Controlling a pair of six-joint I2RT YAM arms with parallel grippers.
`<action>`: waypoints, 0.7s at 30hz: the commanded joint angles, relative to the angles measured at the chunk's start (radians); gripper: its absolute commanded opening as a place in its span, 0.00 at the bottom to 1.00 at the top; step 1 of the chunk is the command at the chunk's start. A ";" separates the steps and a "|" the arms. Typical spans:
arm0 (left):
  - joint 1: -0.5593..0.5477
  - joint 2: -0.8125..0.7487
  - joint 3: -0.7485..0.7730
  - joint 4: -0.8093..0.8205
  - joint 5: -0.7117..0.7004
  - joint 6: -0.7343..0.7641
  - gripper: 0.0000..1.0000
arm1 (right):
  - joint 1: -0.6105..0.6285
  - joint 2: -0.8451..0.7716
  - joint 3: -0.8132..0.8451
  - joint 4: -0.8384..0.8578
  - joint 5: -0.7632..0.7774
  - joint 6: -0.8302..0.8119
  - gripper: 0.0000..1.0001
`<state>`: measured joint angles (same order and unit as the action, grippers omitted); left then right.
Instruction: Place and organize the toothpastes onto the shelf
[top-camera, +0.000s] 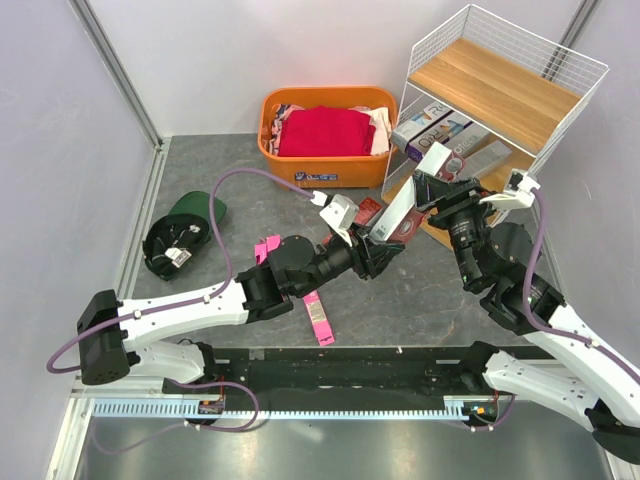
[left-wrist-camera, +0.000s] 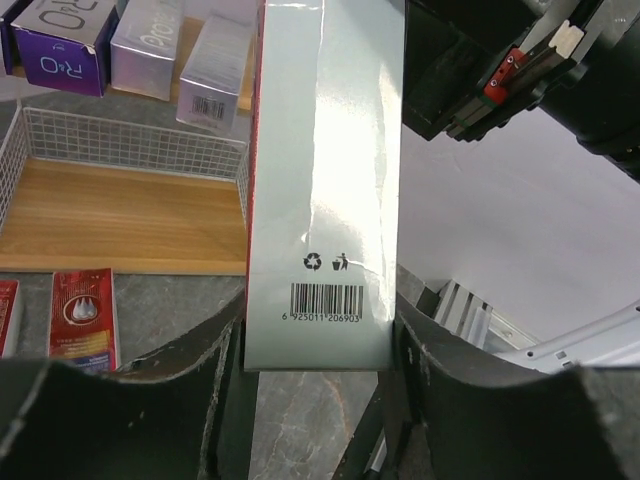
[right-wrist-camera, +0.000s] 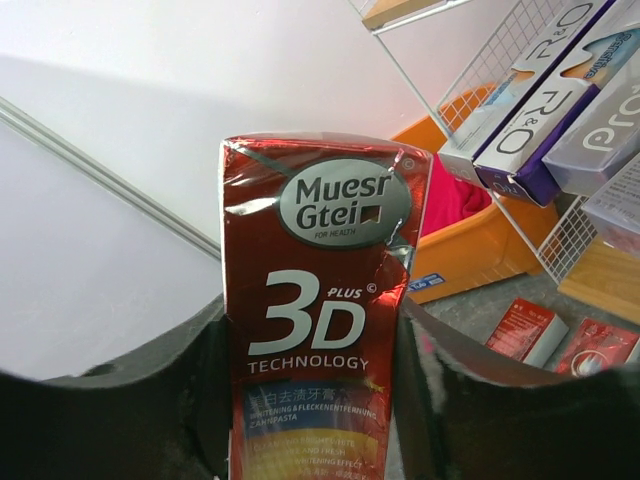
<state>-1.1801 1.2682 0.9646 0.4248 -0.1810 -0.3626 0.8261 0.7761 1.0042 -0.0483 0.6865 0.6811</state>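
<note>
A dark red "3D" toothpaste box (top-camera: 402, 212) with a silver barcode back hangs above the table in front of the white wire shelf (top-camera: 505, 95). My left gripper (top-camera: 378, 243) is shut on its lower end, the barcode side showing in the left wrist view (left-wrist-camera: 325, 180). My right gripper (top-camera: 432, 192) is opening around its other end, the red front showing in the right wrist view (right-wrist-camera: 320, 300). Purple and silver boxes (top-camera: 440, 128) lie on the middle board. Two pink boxes (top-camera: 318, 318) (top-camera: 266, 247) lie on the table. Red boxes (left-wrist-camera: 84, 318) lie by the shelf's foot.
An orange basket (top-camera: 325, 165) with folded red clothes stands at the back, left of the shelf. A black and green cap (top-camera: 180, 238) lies at the left. The shelf's bottom board (left-wrist-camera: 120, 215) shows bare wood behind wire mesh.
</note>
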 joint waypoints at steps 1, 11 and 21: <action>0.002 -0.012 0.025 0.051 -0.025 0.001 0.27 | -0.002 -0.017 0.008 0.080 -0.008 0.021 0.64; 0.063 -0.093 0.032 -0.020 -0.017 -0.035 0.02 | -0.002 -0.024 0.017 0.079 -0.024 -0.009 0.98; 0.283 -0.066 0.169 -0.078 0.375 -0.176 0.02 | -0.001 -0.080 0.030 0.067 -0.013 -0.074 0.98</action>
<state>-0.9710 1.2034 1.0023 0.2989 -0.0185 -0.4538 0.8261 0.7300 1.0042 -0.0071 0.6689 0.6529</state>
